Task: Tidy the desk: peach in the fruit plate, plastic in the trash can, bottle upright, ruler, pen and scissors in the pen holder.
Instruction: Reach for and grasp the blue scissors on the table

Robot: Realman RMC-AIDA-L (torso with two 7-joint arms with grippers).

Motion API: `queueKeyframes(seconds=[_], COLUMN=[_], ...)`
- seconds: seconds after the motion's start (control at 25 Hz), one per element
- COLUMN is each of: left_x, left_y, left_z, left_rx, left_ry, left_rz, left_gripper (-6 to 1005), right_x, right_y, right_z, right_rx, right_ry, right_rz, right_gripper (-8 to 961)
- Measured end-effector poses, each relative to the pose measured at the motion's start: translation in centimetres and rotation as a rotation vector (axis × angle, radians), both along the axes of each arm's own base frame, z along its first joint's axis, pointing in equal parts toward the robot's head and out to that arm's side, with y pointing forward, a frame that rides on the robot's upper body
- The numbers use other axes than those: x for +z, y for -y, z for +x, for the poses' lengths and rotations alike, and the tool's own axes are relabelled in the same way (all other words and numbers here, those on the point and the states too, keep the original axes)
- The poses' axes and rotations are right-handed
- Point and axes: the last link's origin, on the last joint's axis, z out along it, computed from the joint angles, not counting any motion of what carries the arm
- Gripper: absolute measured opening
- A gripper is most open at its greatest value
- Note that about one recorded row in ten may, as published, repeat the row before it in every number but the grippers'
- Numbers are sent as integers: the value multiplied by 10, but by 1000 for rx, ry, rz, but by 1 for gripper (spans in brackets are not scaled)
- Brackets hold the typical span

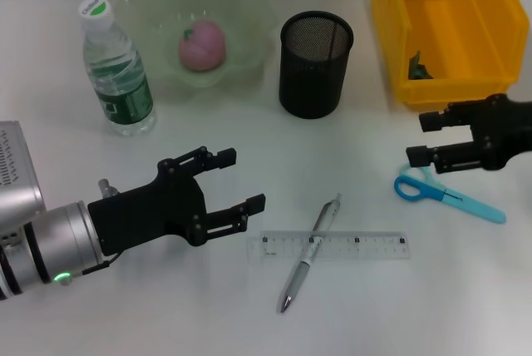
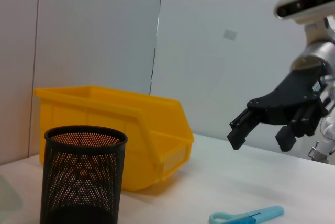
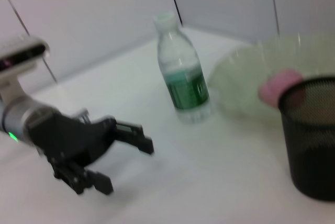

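Observation:
A pink peach (image 1: 202, 46) lies in the pale green fruit plate (image 1: 249, 7). The water bottle (image 1: 116, 69) stands upright beside the plate. The black mesh pen holder (image 1: 315, 63) shows nothing inside. On the table a silver pen (image 1: 310, 252) lies across a clear ruler (image 1: 366, 245). Blue scissors (image 1: 449, 196) lie at the right. A dark green scrap of plastic (image 1: 418, 67) sits in the yellow bin (image 1: 449, 23). My left gripper (image 1: 241, 180) hovers open, left of the pen. Just above the scissors' handles my right gripper (image 1: 418, 138) stands open.
In the left wrist view the pen holder (image 2: 84, 177), yellow bin (image 2: 120, 130), scissors (image 2: 246, 216) and right gripper (image 2: 260, 143) show. The right wrist view shows the left gripper (image 3: 128, 166), bottle (image 3: 183, 72), plate (image 3: 246, 77), peach (image 3: 275, 89) and pen holder (image 3: 311, 135).

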Motion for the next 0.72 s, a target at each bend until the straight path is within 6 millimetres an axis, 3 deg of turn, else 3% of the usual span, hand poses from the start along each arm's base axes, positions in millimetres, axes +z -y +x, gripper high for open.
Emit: queueKeyframes(seconds=[0.28,0.44,0.72], left_x=[-1,-1,-1], left_y=[2,2,1], left_z=[-2,-2,-2], left_rx=[12,17,19], left_ry=[3,5,1], left_rz=[-1,0,1], left_gripper=[800,800,799], right_x=[10,5,-12], right_y=[-22,-35,-43], right_z=[-19,-33,-43], right_rx=[-94,-105,-79], right_ry=[258,446,619], right_rz=[-108,-160,-188], right_gripper=[738,737,737])
